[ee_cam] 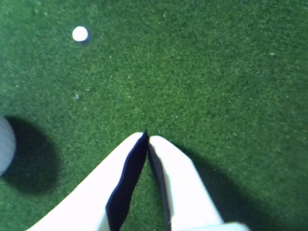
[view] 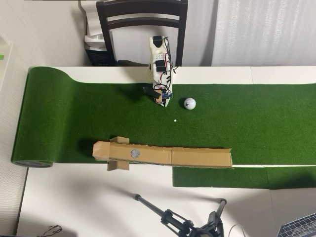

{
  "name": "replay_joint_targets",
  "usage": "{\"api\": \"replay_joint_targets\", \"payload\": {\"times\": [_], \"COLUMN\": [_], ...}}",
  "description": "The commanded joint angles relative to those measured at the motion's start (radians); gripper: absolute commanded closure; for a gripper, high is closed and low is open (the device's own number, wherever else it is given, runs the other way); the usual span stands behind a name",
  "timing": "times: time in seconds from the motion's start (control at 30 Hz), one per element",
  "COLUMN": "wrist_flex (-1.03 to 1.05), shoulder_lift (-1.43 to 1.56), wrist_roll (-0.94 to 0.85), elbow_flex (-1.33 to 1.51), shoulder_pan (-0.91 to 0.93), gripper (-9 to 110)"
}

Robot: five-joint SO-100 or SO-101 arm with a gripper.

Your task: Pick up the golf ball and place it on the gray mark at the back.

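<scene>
A: Where is everything placed relative to the gripper (ee_cam: 147,137)?

B: The green turf (view: 256,128) is spread beneath it; the gray mark (view: 134,154) is well apart, in the cardboard channel (view: 197,157).

A: And the golf ball (ee_cam: 5,144)?

B: It is seen just left of the tips in the wrist view. The fingers are pressed together, empty; they should be opened wide before the ball is straddled.

Open green turf (view: 247,123) all round the golf ball (view: 189,103), clear from every side but the left of the overhead view, where the gripper (view: 163,102) stands. Toward the gray mark (view: 134,154): only a tiny white dot (view: 175,120), then the cardboard channel's low walls (view: 197,157).
</scene>
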Motion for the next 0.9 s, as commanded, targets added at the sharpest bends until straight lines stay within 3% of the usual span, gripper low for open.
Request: {"api": "replay_joint_targets", "payload": {"times": [0.0,0.37,0.57,0.77,0.87], "wrist_flex": [-0.003,-0.015,-0.072,-0.057,-0.057], "shoulder_lift": [0.098,0.101,0.100,0.097,0.097], "wrist_roll": [-0.002,0.012,0.002,0.008,0.009], "elbow_flex": [0.077,0.072,-0.066,-0.126,-0.147], "shoulder_pan": [0.012,0.011,0.003,0.009,0.014], "gripper": [101,101,99,80,77]}}
